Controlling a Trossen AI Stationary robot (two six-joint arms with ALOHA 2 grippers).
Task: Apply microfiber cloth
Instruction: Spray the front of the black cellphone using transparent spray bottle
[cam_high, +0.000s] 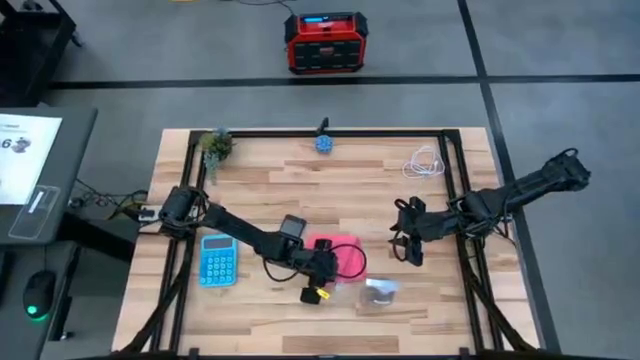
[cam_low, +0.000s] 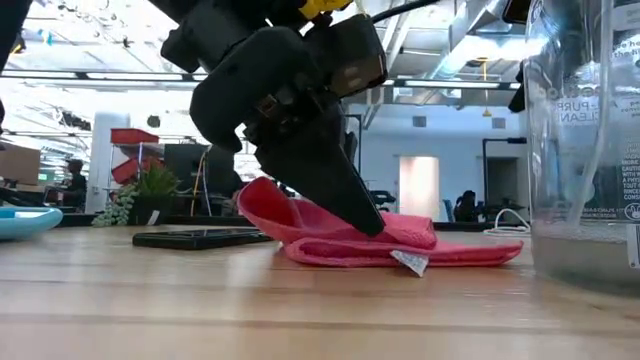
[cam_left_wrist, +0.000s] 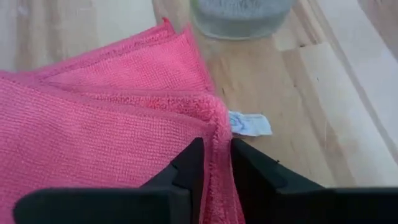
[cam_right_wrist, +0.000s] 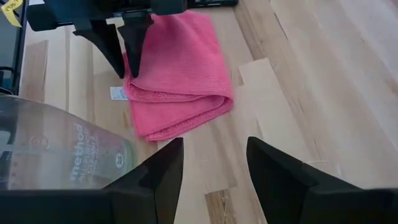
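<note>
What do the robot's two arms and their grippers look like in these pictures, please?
Both arms are dark, jointed and slender, with black cables along them. The left gripper has two tapering black fingers and a yellow tag near its wrist. The right gripper has broad, black wedge-shaped fingers.

Even, diffuse light falls from overhead in the high view — the bench (cam_high: 330, 190) is bright and shadows under the arms are faint and short. In the low view the ceiling fixtures and far room blow out into white glare, so the left gripper (cam_low: 365, 222) reads as a near-silhouette, and the near wood is soft. The left wrist view is slightly blurred — the microfiber cloth (cam_left_wrist: 93, 130) keeps its weave. The right wrist view is clear, with a soft shadow beside the cloth.
</note>
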